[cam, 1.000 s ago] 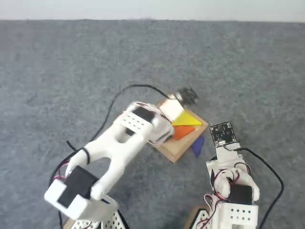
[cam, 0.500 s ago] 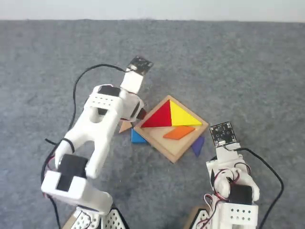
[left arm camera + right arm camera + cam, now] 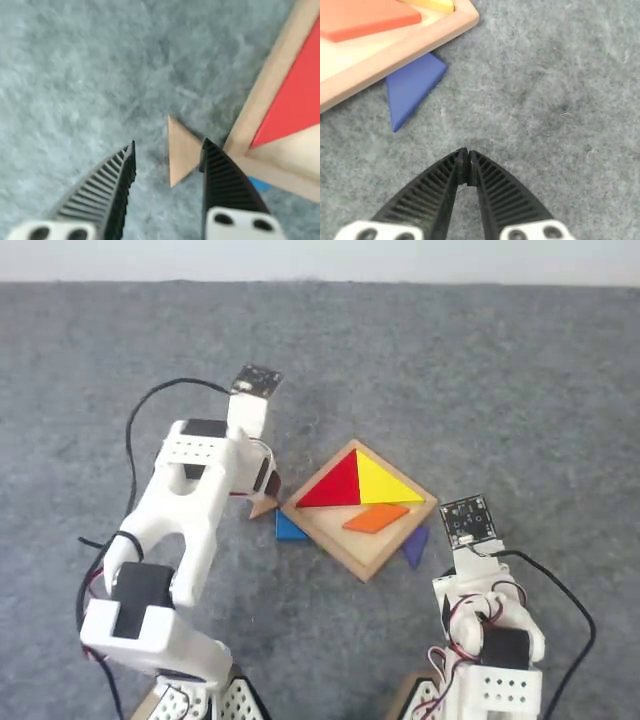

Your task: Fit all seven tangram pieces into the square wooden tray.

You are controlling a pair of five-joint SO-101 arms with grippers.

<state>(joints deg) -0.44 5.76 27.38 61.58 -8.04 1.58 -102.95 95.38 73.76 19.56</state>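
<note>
The square wooden tray lies at mid-table holding a red triangle, a yellow triangle and an orange parallelogram. A tan triangle lies on the carpet against the tray's left corner, and a blue piece peeks out beside it. My left gripper is open over the tan triangle, one finger at its edge. A dark blue piece lies on the carpet by the tray's right edge. My right gripper is shut and empty, hanging short of that piece.
Grey carpet covers the table all around the tray. A black cable loops off the left arm. The right arm's base stands at the near right.
The left arm has swung left off the tray, from above the tray's top corner to the tan triangle beside the tray's left corner. The right arm has not moved.
</note>
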